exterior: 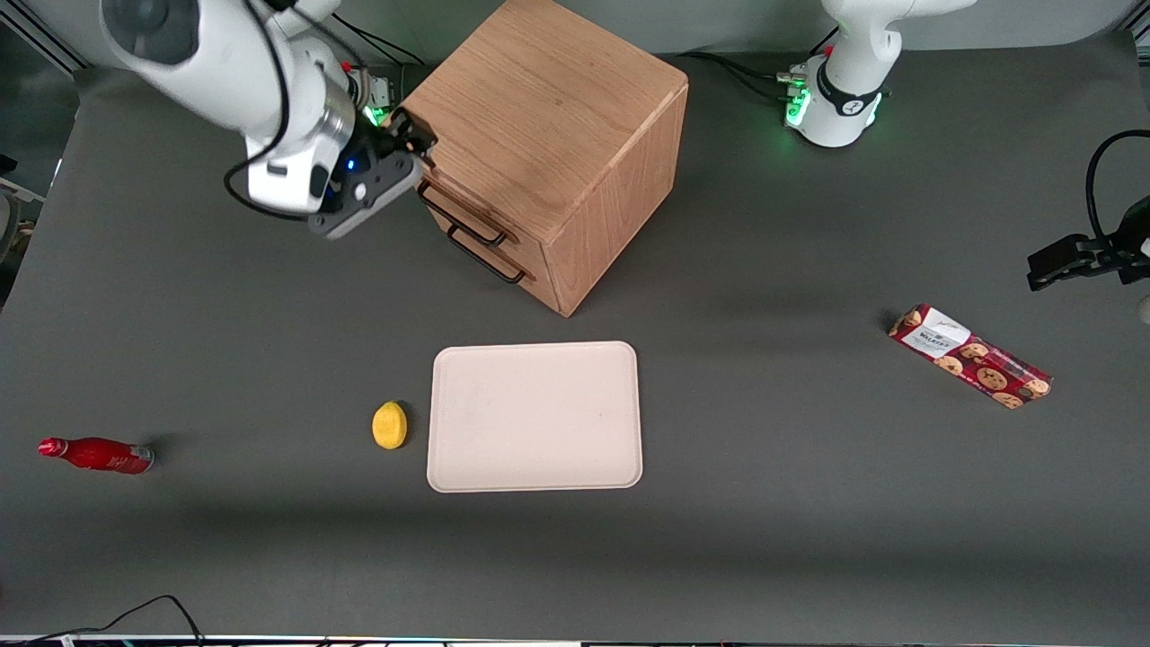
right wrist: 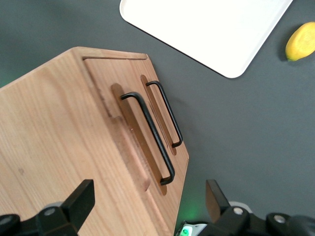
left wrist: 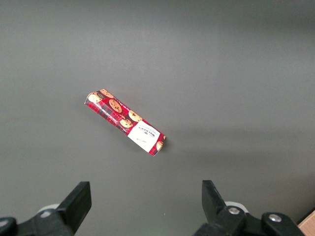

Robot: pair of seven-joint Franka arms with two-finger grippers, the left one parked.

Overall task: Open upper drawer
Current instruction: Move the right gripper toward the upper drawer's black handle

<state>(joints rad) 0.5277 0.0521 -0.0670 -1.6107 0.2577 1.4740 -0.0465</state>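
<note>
The oak cabinet [exterior: 548, 135] stands at the back of the table with both drawers shut. The upper drawer [exterior: 446, 199] carries a long black bar handle [exterior: 463, 220], seen close in the right wrist view as the handle [right wrist: 147, 138] nearest the cabinet's top face. My gripper [exterior: 415, 148] hovers at the cabinet's upper front corner, at the handle's end farther from the front camera. It is open [right wrist: 149, 199], with its fingers [right wrist: 82, 197] spread wide on either side of the cabinet's edge. Nothing is held and the handle is not touched.
The bottom drawer's matching handle [exterior: 486, 259] sits just below. A pale tray [exterior: 535, 467] and a yellow lemon [exterior: 390, 425] lie nearer the front camera. A red bottle [exterior: 97, 455] lies toward the working arm's end, a cookie pack [exterior: 970, 356] toward the parked arm's.
</note>
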